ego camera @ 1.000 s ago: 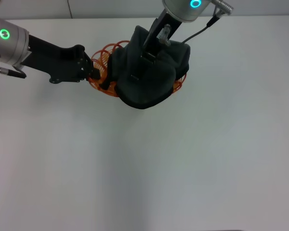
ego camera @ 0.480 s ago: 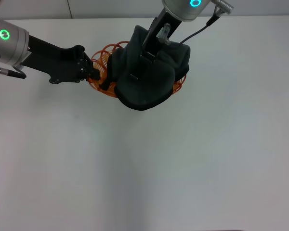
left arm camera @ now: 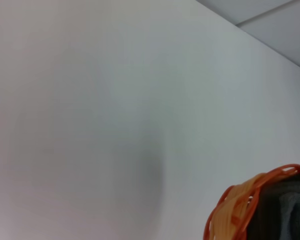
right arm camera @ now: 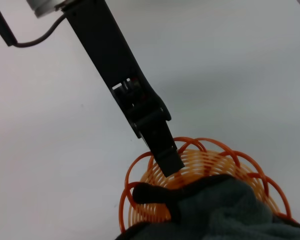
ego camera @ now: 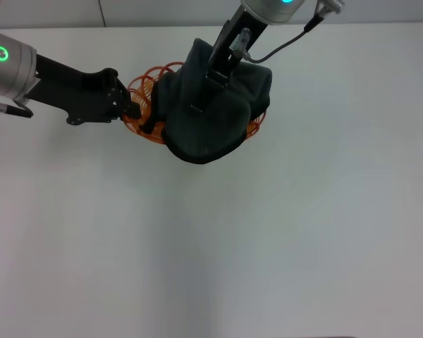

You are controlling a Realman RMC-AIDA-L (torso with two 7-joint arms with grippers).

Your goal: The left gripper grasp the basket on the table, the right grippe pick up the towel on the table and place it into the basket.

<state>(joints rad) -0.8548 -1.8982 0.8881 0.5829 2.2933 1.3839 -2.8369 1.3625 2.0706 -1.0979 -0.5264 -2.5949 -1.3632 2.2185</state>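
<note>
The basket (ego camera: 144, 105) has slid slightly left with the left pincer (ego camera: 135, 113) clamped on its rim. The towel (ego camera: 210, 113) now sits over it, overhanging the bench (ego camera: 282, 232); whether the right pincer (ego camera: 197, 108) has let go, I cannot tell.

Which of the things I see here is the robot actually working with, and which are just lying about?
In use:
- basket, held at its rim by the left gripper
- towel, draped over the basket, with the right gripper over it
- table, under it all

Lying about:
- nothing else in view
</note>
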